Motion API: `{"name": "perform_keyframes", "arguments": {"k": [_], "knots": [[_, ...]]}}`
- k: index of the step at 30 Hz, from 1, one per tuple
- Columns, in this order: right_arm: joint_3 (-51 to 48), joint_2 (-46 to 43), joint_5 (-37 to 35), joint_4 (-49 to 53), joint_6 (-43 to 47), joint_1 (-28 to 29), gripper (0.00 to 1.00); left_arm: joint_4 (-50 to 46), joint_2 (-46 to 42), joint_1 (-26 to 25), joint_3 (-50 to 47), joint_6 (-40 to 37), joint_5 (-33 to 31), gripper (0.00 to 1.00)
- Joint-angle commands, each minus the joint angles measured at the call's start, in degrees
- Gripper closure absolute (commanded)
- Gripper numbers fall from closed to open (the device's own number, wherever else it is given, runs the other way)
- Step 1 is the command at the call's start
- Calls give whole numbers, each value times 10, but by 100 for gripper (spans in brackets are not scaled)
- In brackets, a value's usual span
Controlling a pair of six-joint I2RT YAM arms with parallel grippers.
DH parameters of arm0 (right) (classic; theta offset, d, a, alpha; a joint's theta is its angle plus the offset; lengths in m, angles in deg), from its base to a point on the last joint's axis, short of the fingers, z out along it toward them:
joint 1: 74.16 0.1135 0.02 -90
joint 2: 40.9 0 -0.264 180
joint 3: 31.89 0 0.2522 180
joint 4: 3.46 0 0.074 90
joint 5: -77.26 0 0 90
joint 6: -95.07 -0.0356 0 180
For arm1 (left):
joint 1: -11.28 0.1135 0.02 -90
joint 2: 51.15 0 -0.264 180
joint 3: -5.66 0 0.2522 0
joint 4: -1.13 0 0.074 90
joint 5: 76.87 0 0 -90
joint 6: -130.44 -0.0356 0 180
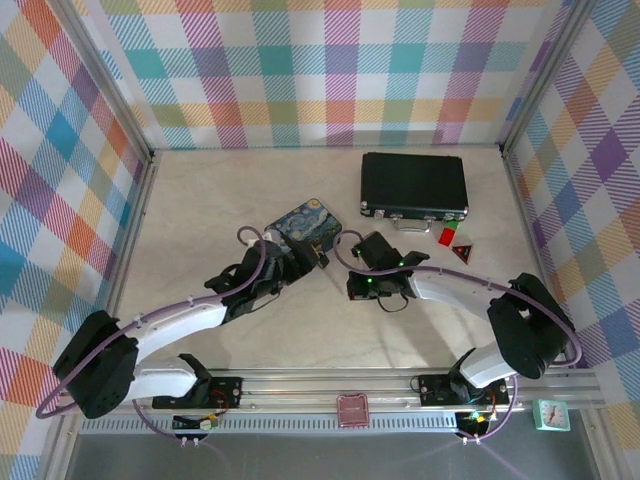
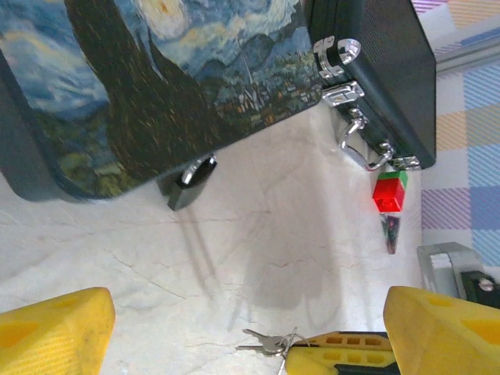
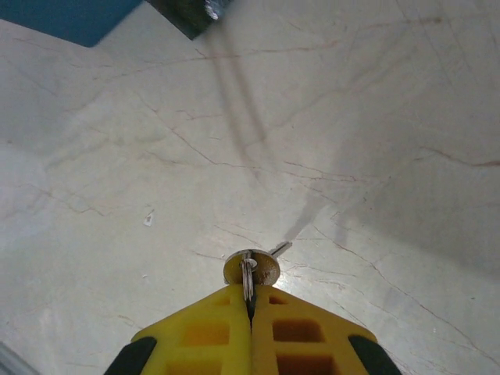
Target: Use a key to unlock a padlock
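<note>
Left wrist view: the padlock (image 2: 191, 183), small and dark grey with a silvery shackle, lies on the pale marbled counter (image 2: 258, 234) right at the near edge of the painted tin (image 2: 156, 78); its shackle end is tucked against the tin's rim, and I cannot tell whether it slips under it; the left tool (image 2: 248, 312) hangs above the counter with its two yellow fingers (image 2: 55, 328) spread wide, holding nothing, well apart from the padlock; between those fingers, low in the view, the right tool's yellow tip comes in from the right with the key (image 2: 269, 340) at its end; beside the tin stands the black case (image 2: 383, 70), its silvery latches and handle facing the counter, and a red and green block (image 2: 389, 191) lies just by the handle.

Right wrist view: the right tool (image 3: 251, 293) has its fingers pressed together, pinching the key (image 3: 251, 269) by its round head and ring, the blade pointing away over the bare counter; the padlock (image 3: 187, 16) shows as a dark corner at the top edge, apart from the key.

Top external view: both arms reach in toward the middle of the counter (image 1: 250, 340), meeting just in front of the painted tin (image 1: 305, 222); the black case (image 1: 413, 185) lies behind and to the right.
</note>
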State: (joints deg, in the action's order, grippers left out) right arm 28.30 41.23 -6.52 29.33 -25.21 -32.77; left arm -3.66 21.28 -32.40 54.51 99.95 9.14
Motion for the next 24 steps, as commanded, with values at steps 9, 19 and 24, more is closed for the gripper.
{"name": "perform_keyframes", "arguments": {"k": [9,19,24], "knots": [[-16,22,-1,42,-2,-13,100,0,-4,-14,52,23,-69,9],[3,-8,-82,159,3,-12,70,-45,-38,-6,54,-7,-106,8],[51,14,-126,209,45,-9,64,-65,-60,10,54,-21,-119,7]]}}
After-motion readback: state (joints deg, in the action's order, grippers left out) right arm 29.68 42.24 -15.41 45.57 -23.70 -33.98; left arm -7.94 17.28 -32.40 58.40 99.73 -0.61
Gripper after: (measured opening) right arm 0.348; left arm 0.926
